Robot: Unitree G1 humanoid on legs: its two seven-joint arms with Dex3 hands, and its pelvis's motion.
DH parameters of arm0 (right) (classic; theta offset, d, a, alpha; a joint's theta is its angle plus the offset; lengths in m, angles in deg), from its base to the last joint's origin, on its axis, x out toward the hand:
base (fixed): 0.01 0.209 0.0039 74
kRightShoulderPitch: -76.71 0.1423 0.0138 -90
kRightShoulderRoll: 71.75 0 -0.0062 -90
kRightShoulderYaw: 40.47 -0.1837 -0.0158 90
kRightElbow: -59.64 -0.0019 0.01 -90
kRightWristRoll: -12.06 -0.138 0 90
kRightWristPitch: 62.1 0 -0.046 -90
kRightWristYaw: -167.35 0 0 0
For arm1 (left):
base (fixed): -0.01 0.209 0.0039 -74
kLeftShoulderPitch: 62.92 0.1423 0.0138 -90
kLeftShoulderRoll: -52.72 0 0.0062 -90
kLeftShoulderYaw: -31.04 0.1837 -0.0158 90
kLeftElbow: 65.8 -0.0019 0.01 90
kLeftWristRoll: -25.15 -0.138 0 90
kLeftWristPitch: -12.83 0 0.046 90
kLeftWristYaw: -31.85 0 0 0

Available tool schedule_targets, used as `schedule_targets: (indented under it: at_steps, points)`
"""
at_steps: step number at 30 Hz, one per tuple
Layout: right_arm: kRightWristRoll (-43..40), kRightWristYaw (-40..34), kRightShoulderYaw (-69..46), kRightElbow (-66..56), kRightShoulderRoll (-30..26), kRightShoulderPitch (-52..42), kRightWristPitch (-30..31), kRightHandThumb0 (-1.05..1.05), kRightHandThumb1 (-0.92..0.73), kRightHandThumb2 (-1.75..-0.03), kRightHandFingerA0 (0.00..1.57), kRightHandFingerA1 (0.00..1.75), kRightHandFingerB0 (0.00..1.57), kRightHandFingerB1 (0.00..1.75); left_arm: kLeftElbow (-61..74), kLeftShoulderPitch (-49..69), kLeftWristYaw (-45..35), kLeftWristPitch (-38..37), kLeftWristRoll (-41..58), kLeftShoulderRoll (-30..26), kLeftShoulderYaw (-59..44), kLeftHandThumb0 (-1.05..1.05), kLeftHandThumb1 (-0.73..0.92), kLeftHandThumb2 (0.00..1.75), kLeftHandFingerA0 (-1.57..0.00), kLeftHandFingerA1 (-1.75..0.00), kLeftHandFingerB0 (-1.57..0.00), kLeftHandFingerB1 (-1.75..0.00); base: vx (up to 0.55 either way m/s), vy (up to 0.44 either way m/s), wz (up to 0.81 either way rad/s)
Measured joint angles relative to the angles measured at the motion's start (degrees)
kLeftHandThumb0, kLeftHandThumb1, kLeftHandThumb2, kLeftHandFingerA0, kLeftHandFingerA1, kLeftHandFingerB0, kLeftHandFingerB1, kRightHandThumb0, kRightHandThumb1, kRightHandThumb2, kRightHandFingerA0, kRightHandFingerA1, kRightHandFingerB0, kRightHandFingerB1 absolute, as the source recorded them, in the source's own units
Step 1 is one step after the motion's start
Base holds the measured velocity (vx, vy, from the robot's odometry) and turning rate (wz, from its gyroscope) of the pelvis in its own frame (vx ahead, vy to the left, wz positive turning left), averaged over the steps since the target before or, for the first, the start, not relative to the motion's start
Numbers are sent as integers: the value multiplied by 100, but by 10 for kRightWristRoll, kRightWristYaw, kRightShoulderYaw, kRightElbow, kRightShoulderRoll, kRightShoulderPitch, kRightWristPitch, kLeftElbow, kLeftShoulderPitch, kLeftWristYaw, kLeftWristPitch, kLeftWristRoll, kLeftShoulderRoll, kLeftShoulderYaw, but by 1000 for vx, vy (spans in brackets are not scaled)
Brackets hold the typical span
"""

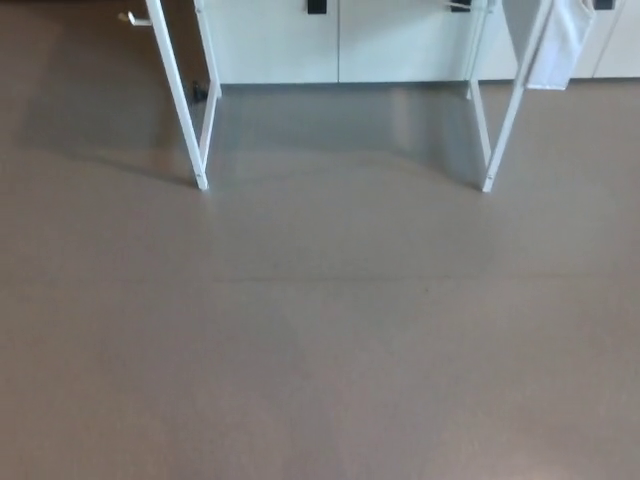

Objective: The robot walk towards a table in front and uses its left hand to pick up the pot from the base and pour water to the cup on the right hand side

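Head view gives me only floor (320, 350) and the far table legs (197, 130); pot and cup sit above the frame, unseen. Neither hand shows, so I can't tell their state. I'd expect a water-heavy pot, best taken by its handle.

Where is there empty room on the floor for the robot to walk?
The brown floor is bare from the picture's bottom up to the white table legs and. Between the legs it stays open back to the white cabinets. A cloth hangs top right.
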Motion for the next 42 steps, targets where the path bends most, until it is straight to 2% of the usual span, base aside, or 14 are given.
schedule_targets:
  at_steps: [6, 7, 10, 19, 22, 23, 25, 26, 27, 28, 29, 30, 31, 42]
  points:
    - [-4, 0, 0, 4, 2, -7, -2, -30, -49, -55, 55, 61, 35, 39, -6, -2, 6, 1, 1, -2, 1, 0, 50, 93, -28, -54, -20, -51, 363, 187, -5]
    - [-6, 0, 1, 4, 2, -6, -3, -23, -51, -74, 26, 70, 4, 34, -6, -6, 8, 2, 1, 0, 3, 0, 54, 95, -32, -56, -19, -50, 392, 330, -100]
    - [-11, 16, 11, -23, 10, -15, 2, -24, -40, -68, 43, 69, 31, 43, 0, -8, 10, 2, 2, -9, 4, 1, 54, 95, -33, -57, -20, -51, 362, 226, -18]
    - [-18, 21, 15, -29, 10, -27, 17, -31, -44, -62, 45, 64, 29, 39, 12, -2, 16, 7, 6, -9, 4, 1, 55, 96, -28, -55, -16, -50, 344, 16, 12]
    - [-18, 21, 19, -30, 12, -29, 20, -31, -45, -66, 28, 55, 22, 40, 12, -1, 14, 8, 7, -9, 5, -1, 51, 94, -34, -57, -19, -51, 490, -152, 64]
    - [-18, 23, 20, -39, 11, -29, 20, -25, -32, -89, 26, 61, 14, 53, 12, -5, 13, 9, 7, -7, 7, -1, 51, 94, -32, -56, -18, -50, 431, -212, 55]
    - [-21, 26, 21, -62, 8, -33, 22, -27, -32, -89, 28, 62, 14, 53, 9, -13, 12, 9, 8, -7, 8, -2, 51, 93, -31, -56, -18, -50, 424, -217, 12]
    - [-22, 27, 22, -70, 9, -34, 23, -31, -47, -63, 33, 55, 26, 40, 8, -12, 12, 10, 8, -7, 8, -3, 52, 94, -29, -55, -17, -50, 317, -103, -2]
    - [-23, 27, 23, -76, 9, -37, 24, -27, -32, -89, 29, 62, 17, 54, 5, -10, 12, 11, 8, -7, 8, -2, 52, 94, -30, -55, -17, -50, 374, -31, 1]
    - [-23, 26, 24, -81, 9, -39, 26, -32, -47, -63, 34, 59, 26, 41, 3, -9, 10, 11, 8, -7, 8, -2, 52, 94, -30, -55, -18, -50, 342, -3, -5]
    - [-23, 25, 24, -82, 9, -40, 27, -32, -47, -63, 34, 59, 26, 41, 3, -9, 10, 11, 8, -7, 8, -2, 52, 94, -30, -55, -18, -50, 344, -21, -7]
    - [-23, 25, 26, -83, 9, -42, 28, -27, -32, -89, 29, 63, 14, 53, 3, -9, 10, 11, 8, -7, 8, -2, 52, 94, -31, -56, -16, -50, 367, 61, -15]
    - [-23, 26, 27, -78, 8, -42, 28, -34, -44, -62, 37, 63, 27, 41, 3, -9, 9, 11, 8, -7, 9, -2, 53, 95, -30, -56, -15, -50, 360, 103, -24]
    - [-25, 24, 32, -57, 13, -34, 29, -31, -49, -65, 38, 70, 29, 44, -6, -22, 4, 11, 11, -20, 6, 0, 54, 95, -30, -56, -14, -49, 424, 157, -27]
